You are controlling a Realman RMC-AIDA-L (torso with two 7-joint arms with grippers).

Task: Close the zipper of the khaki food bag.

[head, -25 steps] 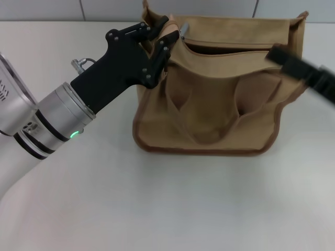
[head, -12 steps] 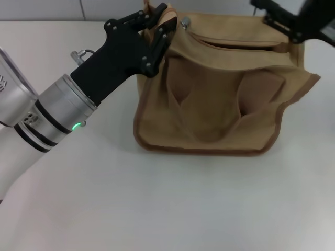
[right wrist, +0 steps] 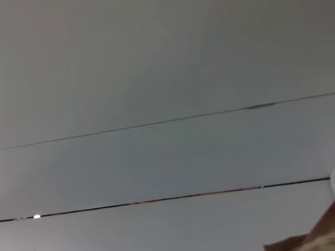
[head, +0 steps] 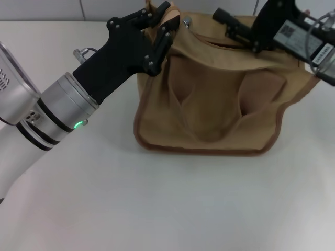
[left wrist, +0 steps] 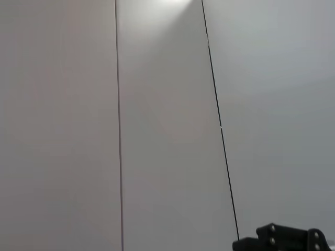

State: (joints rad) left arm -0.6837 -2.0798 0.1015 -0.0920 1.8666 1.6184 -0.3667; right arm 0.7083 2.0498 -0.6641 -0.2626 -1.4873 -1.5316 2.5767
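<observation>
The khaki food bag (head: 220, 104) stands at the far middle of the white table, front pocket facing me. Its zipper (head: 235, 46) runs along the top and gapes open, with the silver pull tab (head: 186, 22) at the bag's left end. My left gripper (head: 165, 23) is shut on the bag's top left corner, just left of the pull tab. My right gripper (head: 224, 23) hovers open over the top of the bag, fingers pointing left, a short way right of the pull tab and apart from it. A sliver of the bag shows in the right wrist view (right wrist: 314, 243).
The white table (head: 183, 198) stretches in front of the bag. A tiled wall (head: 104, 8) rises right behind it. The left wrist view shows only wall and a black gripper part (left wrist: 285, 240).
My right gripper has swung from the bag's right side leftward over the zipper. My left gripper has lifted the bag's corner slightly and stays shut on it.
</observation>
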